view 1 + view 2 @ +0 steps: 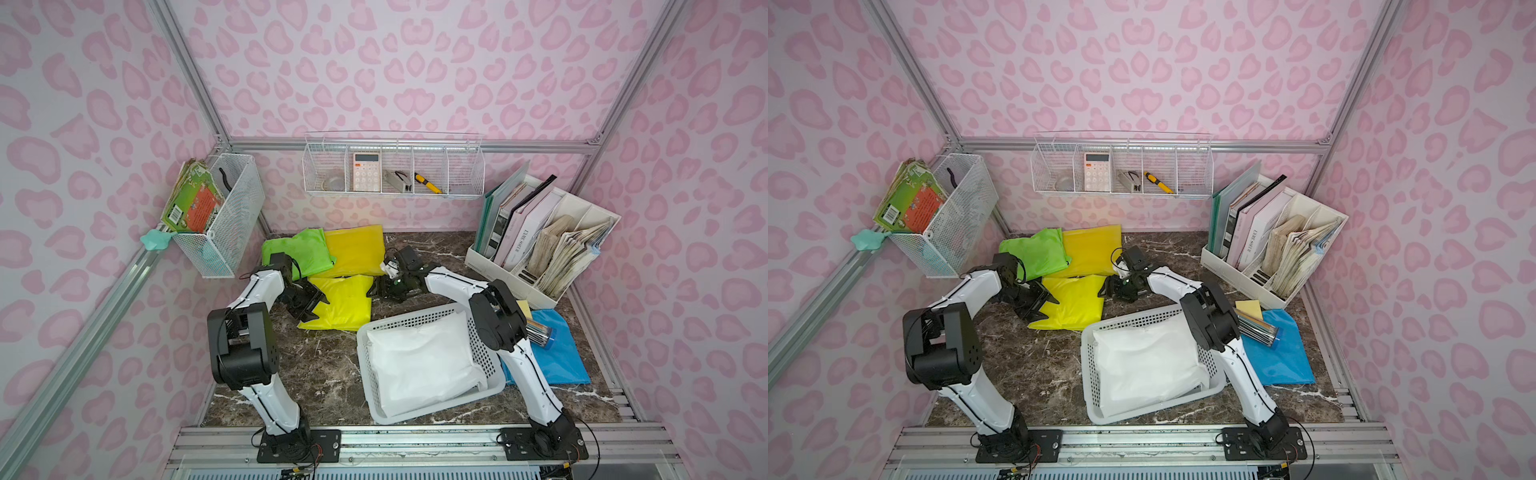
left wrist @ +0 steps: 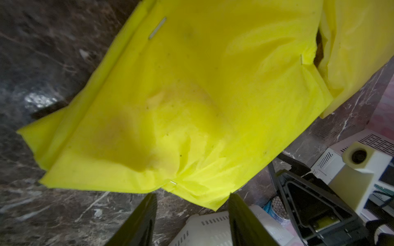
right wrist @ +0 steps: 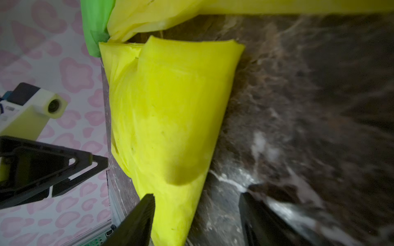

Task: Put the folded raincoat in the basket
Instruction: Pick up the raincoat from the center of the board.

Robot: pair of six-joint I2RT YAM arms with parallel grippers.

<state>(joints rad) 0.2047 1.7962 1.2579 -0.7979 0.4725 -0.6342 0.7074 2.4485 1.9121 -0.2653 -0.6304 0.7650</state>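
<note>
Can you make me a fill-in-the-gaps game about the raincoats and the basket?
The folded raincoat inside the basket is ____. The middle raincoat, between the left gripper and right gripper, is bright ____. The far-right raincoat, beside the basket, is ____.
Missing words: white, yellow, blue.

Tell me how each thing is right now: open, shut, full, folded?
basket: holds a folded white raincoat.
white raincoat: folded, lying in the basket.
lime-yellow raincoat: folded, lying on the table, not gripped.
left tool: open, at the lime-yellow raincoat's edge.
right tool: open, at its other side.
</note>
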